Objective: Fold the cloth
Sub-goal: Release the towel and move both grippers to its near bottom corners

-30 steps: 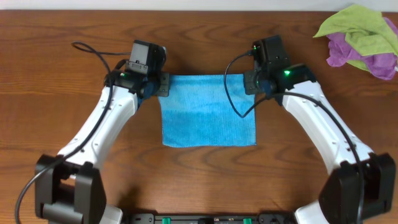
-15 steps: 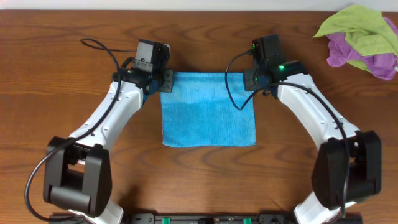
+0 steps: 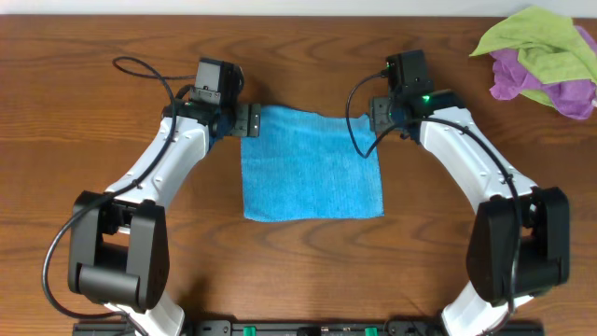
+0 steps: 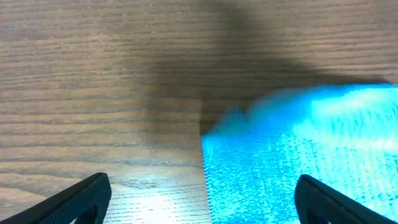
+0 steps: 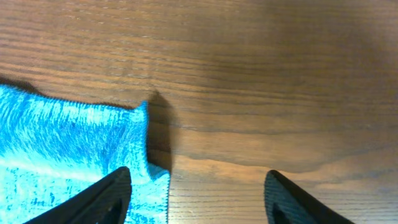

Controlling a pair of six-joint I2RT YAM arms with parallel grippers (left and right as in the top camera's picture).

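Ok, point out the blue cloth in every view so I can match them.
Overhead: the blue cloth lies at centre, its far corners by the left gripper and the right gripper.
Left wrist: the cloth fills the lower right, one corner showing.
Right wrist: the cloth fills the lower left, one corner showing.
Shared landmark: the wooden table, bare beside each corner.

Overhead looks straight down; wrist cameras sit close over cloth (image 3: 312,163) corners.
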